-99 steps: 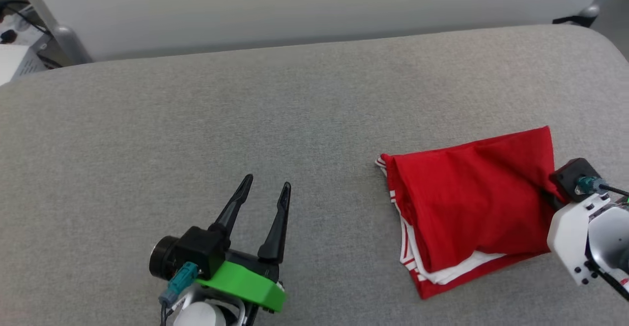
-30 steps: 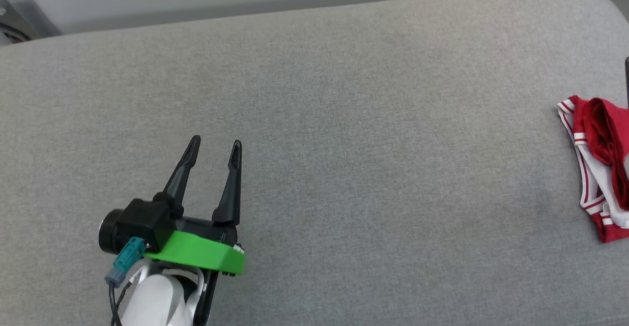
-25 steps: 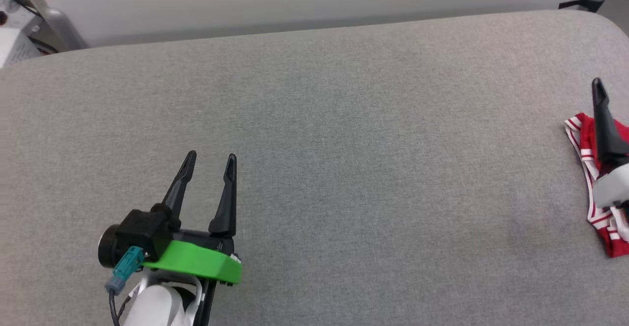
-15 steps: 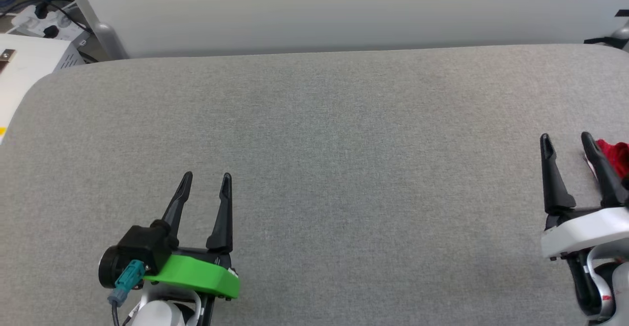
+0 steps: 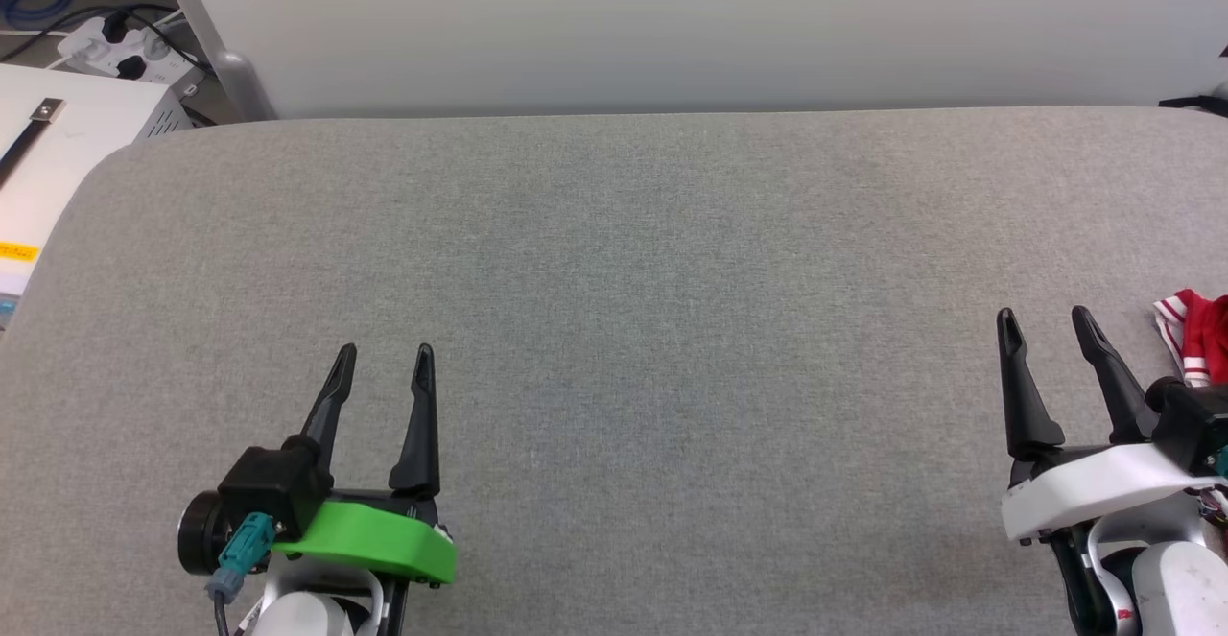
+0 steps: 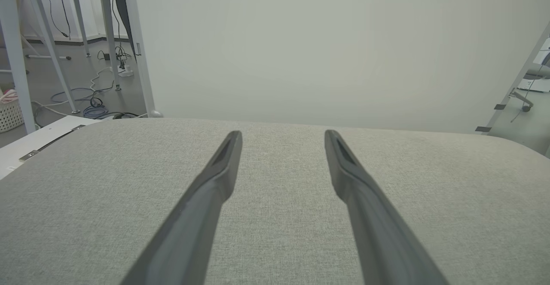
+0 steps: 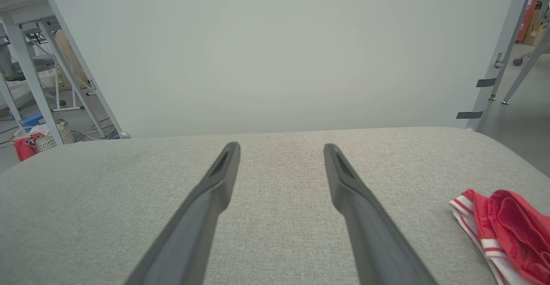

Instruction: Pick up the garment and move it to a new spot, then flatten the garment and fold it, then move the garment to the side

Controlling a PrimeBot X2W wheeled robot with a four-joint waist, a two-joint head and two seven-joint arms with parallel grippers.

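The garment [image 5: 1199, 343], red with white-and-red striped trim, lies folded at the far right edge of the grey table [image 5: 614, 281]; most of it is cut off by the frame. The right wrist view shows the garment [image 7: 502, 229] at lower right, lying on the cloth surface to the right of my fingers. My right gripper [image 5: 1046, 324] stands open just left of it, holding nothing. My left gripper [image 5: 382, 360] is open at the lower left, empty, far from the garment. Bare grey fabric lies between the open fingers [image 6: 223, 169] in the left wrist view.
A pale wall panel [image 5: 672, 22] rises behind the table's far edge. A white cabinet [image 5: 48, 147] with cables and a power strip stands beyond the left corner. Metal frame legs [image 6: 17, 53] and a basket [image 7: 47, 141] are on the floor further off.
The head camera has swung slightly left and tilted, and my right gripper has dragged the garment to the right edge of view. My right gripper, earlier at the garment, has drawn back and now stands apart from it, open.
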